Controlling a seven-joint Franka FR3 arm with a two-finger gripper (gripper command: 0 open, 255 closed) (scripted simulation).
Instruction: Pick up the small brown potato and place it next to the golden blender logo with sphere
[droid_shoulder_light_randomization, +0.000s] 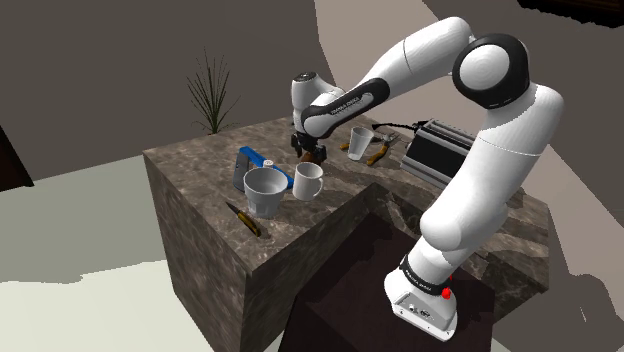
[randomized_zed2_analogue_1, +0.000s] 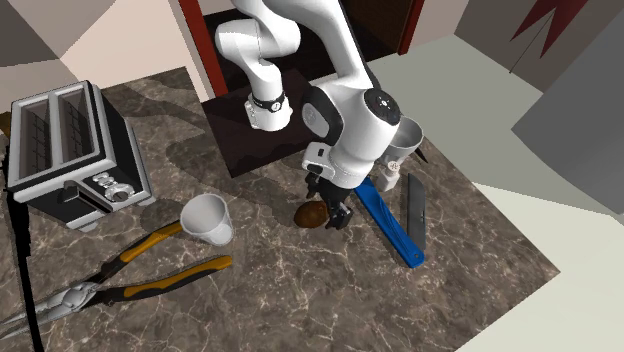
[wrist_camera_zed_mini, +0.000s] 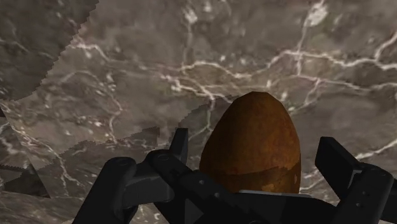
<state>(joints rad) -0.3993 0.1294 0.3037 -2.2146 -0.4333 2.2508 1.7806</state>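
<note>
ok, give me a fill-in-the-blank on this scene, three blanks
The black two-finger gripper straddles the small brown egg-shaped potato, fingers ___, not shut.
The silver two-slot ___ stands on the dark veined countertop.
The long flat object beside the potato is ___.
Missing: open; toaster; blue.

We see a dark marble counter carrying a brown potato at the gripper, with a white cup, pliers and a toaster farther off.
</note>
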